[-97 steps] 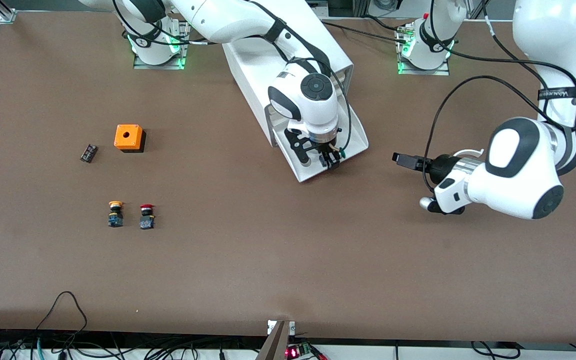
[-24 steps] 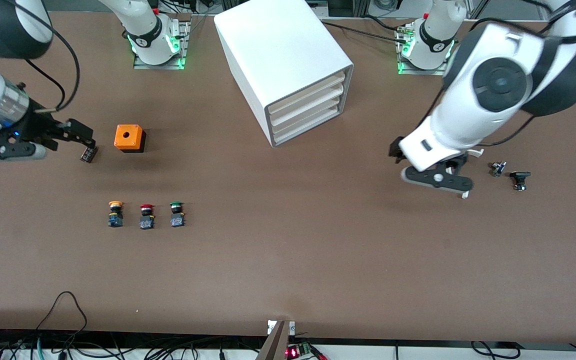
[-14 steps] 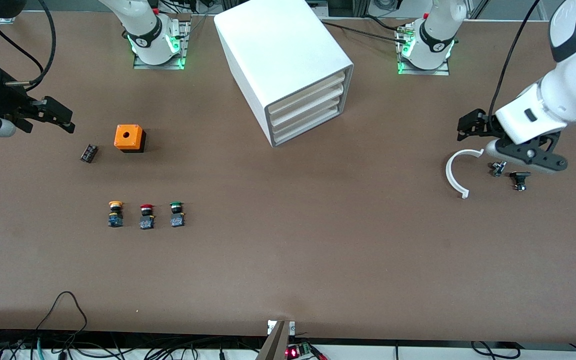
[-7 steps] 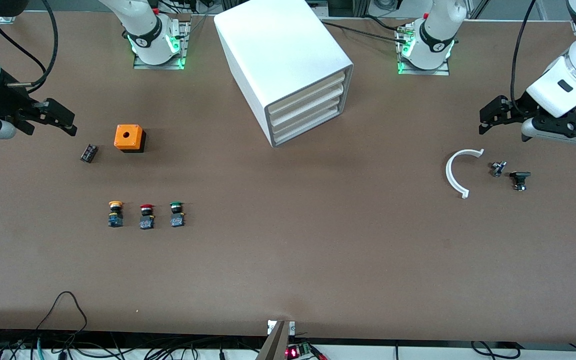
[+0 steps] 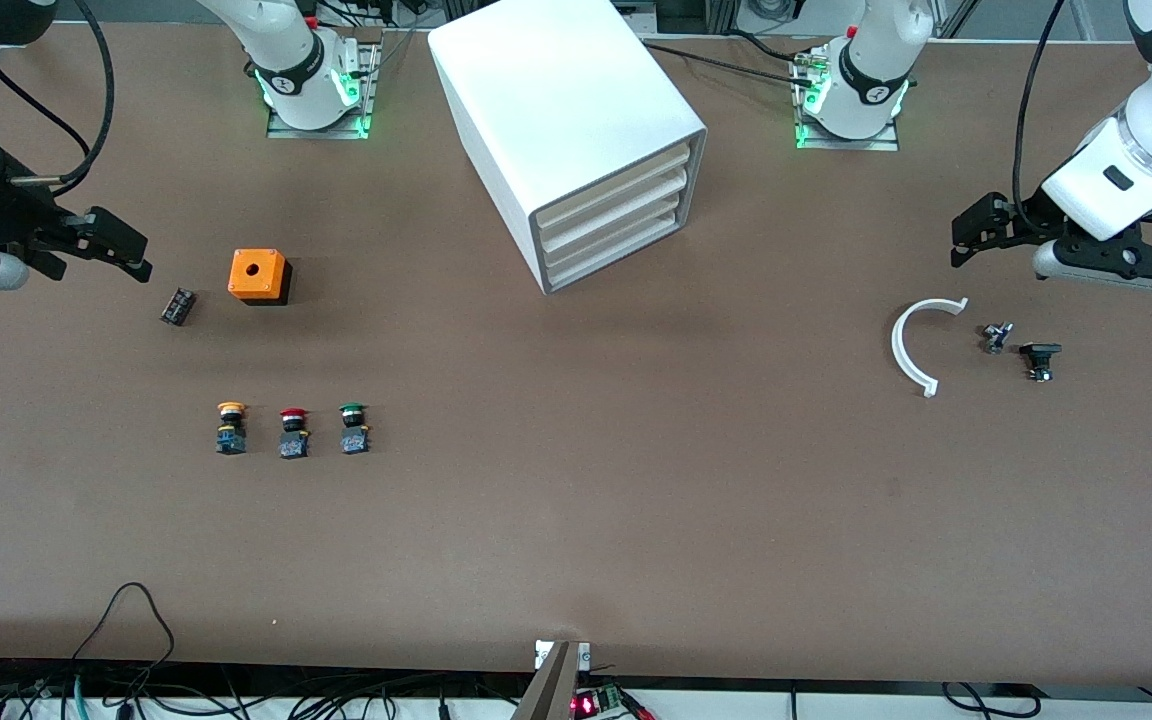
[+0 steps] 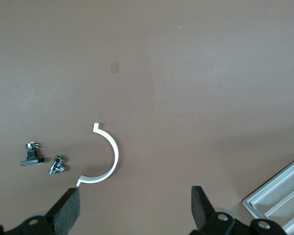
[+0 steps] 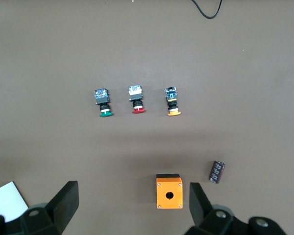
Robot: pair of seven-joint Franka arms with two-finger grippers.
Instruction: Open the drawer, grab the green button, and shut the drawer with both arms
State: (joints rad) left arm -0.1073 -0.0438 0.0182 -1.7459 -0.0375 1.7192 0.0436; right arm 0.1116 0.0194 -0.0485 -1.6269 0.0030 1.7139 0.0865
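The white cabinet (image 5: 576, 130) stands at the back middle of the table with all its drawers shut, including the lowest drawer (image 5: 616, 255). The green-capped button (image 5: 353, 428) stands on the table in a row with the red-capped one (image 5: 294, 432) and the orange-yellow-capped one (image 5: 231, 427); it also shows in the right wrist view (image 7: 104, 101). My right gripper (image 5: 126, 250) is open and empty over the right arm's end of the table (image 7: 132, 205). My left gripper (image 5: 971, 230) is open and empty over the left arm's end (image 6: 134, 210).
An orange box (image 5: 258, 275) with a hole in its top and a small black capacitor (image 5: 177, 305) lie by the right gripper. A white curved piece (image 5: 906, 350) and two small parts (image 5: 996, 337) (image 5: 1039, 358) lie below the left gripper.
The lowest drawer, open before with the right gripper in it, is shut. The green button now stands beside the red one. Both arms have drawn back to the table's ends.
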